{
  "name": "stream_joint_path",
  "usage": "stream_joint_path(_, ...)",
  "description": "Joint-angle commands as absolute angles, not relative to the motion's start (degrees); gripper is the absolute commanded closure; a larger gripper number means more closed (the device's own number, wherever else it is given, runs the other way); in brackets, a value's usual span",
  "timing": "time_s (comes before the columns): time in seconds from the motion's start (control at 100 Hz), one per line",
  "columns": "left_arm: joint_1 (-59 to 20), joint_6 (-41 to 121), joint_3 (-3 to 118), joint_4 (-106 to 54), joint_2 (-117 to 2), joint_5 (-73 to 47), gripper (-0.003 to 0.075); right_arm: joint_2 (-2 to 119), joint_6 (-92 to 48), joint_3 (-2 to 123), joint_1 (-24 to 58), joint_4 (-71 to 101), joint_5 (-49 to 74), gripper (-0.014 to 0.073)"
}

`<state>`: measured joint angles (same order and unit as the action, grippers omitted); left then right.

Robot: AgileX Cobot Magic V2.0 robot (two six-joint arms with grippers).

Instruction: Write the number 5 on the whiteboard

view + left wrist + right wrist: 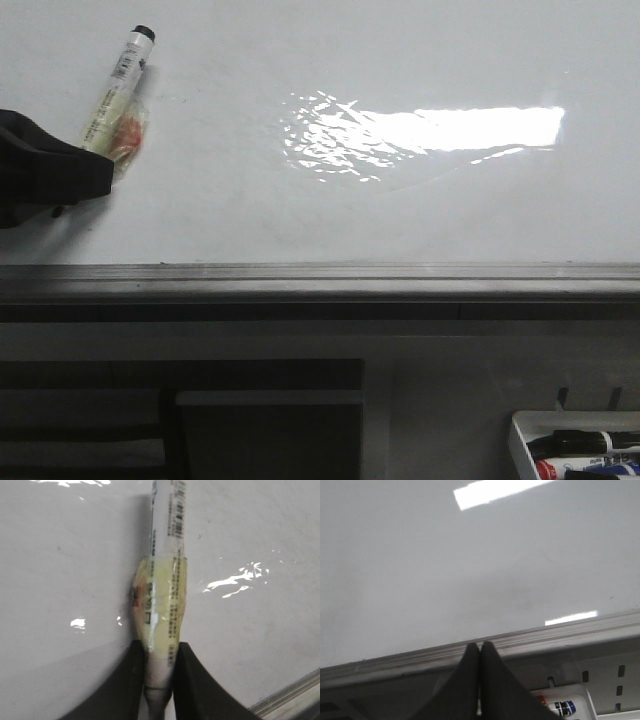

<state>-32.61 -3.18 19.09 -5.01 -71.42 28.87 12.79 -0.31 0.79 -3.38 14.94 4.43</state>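
Note:
The whiteboard [400, 200] is a large glossy white board with bright glare and a grey metal strip [320, 272] along its near edge. No number 5 shows on it. My left gripper [95, 165] at the far left is shut on a white marker [118, 90] wrapped in yellowish tape, black back end pointing up and away over the board. In the left wrist view the fingers [131, 675] clamp the marker [162, 605] by its lower end, gripper [157, 652]. My right gripper [480, 647] is shut and empty, over the board's grey edge.
A small white marker tray [520, 445] with black, red and blue markers [580, 442] hangs below the board at the lower right; it also shows in the right wrist view [587, 700]. Dark shelving [180, 420] lies below the board at the left.

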Motion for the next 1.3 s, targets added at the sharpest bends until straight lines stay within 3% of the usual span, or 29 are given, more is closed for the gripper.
stream_joint_path(0.0, -32.73, -3.58, 20.7, -5.57, -71.38, 31.2, 0.0741, 13.83, -2.63, 4.83, -3.82, 14.23, 3.99, 0.0655)
stream_joint_path(0.15, -32.73, -3.58, 20.7, 0.38, -70.74, 31.2, 0.0741, 13.83, -11.05, 9.21, -1.28, 13.63, 7.72, 0.0655)
stream_joint_path(0.4, -32.83, -3.58, 20.74, 17.24, -66.7, 31.66, 0.0741, 16.8, -17.0, 10.13, 19.72, 10.19, 8.41, 0.0655)
stream_joint_path(0.71, -32.83, -3.58, 20.74, 44.68, -63.45, 34.13, 0.0741, 30.52, -17.0, 20.24, 38.78, 11.56, 8.03, 0.065)
stream_joint_path(0.77, -32.83, -3.58, 20.74, 47.89, -63.45, 36.55, 0.0741, 33.93, -17.0, 22.99, 41.53, 11.56, 8.2, 0.0609)
stream_joint_path(0.91, -32.83, -3.58, 20.74, 51.62, -63.45, 42.81, 0.0741, 42.44, -16.89, 29.98, 46.37, 11.79, 8.97, 0.0291)
stream_joint_path(0.98, -32.83, -3.58, 20.74, 52.12, -63.45, 43.72, 0.0741, 45.85, -16.89, 32.79, 47.98, 11.79, 8.08, 0.0185)
stream_joint_path(1.29, -32.83, -3.58, 20.74, 54.23, -63.45, 44.2, 0.0741, 55.98, -16.89, 40.14, 50.78, 12.71, 5.51, 0.0236)
